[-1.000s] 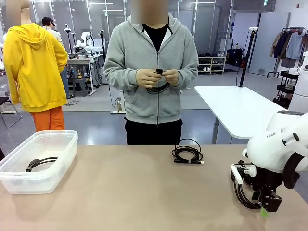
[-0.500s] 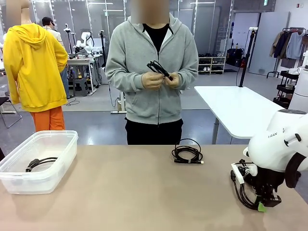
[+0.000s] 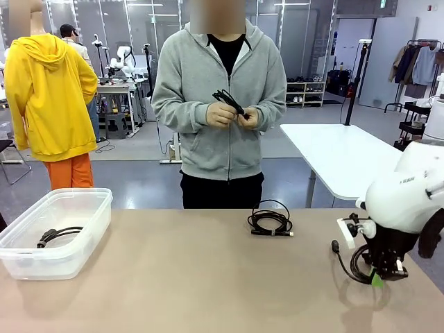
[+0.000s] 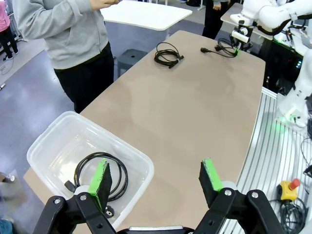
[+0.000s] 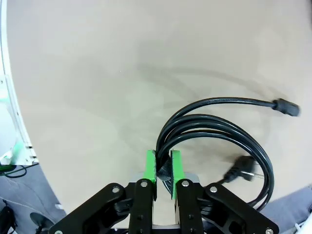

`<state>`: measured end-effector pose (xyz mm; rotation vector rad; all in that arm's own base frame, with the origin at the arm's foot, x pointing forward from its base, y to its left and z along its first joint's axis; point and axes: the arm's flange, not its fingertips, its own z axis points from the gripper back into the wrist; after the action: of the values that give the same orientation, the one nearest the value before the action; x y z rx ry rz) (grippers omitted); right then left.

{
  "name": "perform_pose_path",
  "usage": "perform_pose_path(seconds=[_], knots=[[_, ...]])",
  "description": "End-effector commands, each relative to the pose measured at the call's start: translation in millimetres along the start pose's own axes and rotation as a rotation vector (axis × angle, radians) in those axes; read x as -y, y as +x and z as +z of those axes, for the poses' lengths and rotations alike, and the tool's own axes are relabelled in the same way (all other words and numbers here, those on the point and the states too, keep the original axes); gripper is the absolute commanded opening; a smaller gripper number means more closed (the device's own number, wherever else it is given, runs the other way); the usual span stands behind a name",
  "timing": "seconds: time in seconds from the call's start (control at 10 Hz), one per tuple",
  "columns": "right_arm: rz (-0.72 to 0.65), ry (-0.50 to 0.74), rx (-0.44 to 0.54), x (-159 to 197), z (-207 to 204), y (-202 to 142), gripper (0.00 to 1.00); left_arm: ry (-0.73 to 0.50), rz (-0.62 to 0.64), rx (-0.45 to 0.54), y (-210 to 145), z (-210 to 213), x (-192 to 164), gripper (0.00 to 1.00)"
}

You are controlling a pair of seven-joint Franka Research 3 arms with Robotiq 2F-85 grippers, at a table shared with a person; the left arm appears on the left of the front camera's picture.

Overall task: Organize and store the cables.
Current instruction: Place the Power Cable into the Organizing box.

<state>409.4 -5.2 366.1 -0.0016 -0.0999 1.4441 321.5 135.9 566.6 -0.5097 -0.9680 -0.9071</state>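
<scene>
One cable coil (image 3: 59,234) stored in the clear bin (image 3: 91,225), a power cord (image 5: 214,119) pinched in the right hand (image 5: 163,168) far from it, a loose coil (image 3: 270,222) between, left hand (image 4: 156,170) wide above it.

The table (image 3: 173,277) is coloured plain tan. The coiled cables (image 3: 270,222) are black throughout. The bin (image 3: 41,262) at lower left is clear and colourless. Green pads (image 5: 150,168) are borne on the black right gripper (image 5: 163,163). A grey hoodie (image 3: 201,83) is worn at upper centre.
</scene>
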Motion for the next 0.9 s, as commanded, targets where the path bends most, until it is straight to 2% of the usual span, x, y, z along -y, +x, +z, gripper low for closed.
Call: perform_pose_path(seconds=[0.0,0.2,0.3,0.4,0.8], knots=[[-0.039,-0.017,0.011,-3,43,13,0.00,-0.012,-0.021,0.019,2,1,-3,0.92],[-0.064,-0.031,0.023,-1,54,15,0.00,-0.012,-0.021,0.019,2,1,-3,0.92],[-0.090,-0.034,0.062,-3,56,15,0.00,-0.012,-0.021,0.019,2,1,-3,0.92],[-0.033,-0.037,0.021,-2,55,10,0.00,-0.012,-0.021,0.019,2,1,-3,0.92],[-0.033,-0.037,0.021,-2,55,10,0.00,-0.012,-0.021,0.019,2,1,-3,0.92]])
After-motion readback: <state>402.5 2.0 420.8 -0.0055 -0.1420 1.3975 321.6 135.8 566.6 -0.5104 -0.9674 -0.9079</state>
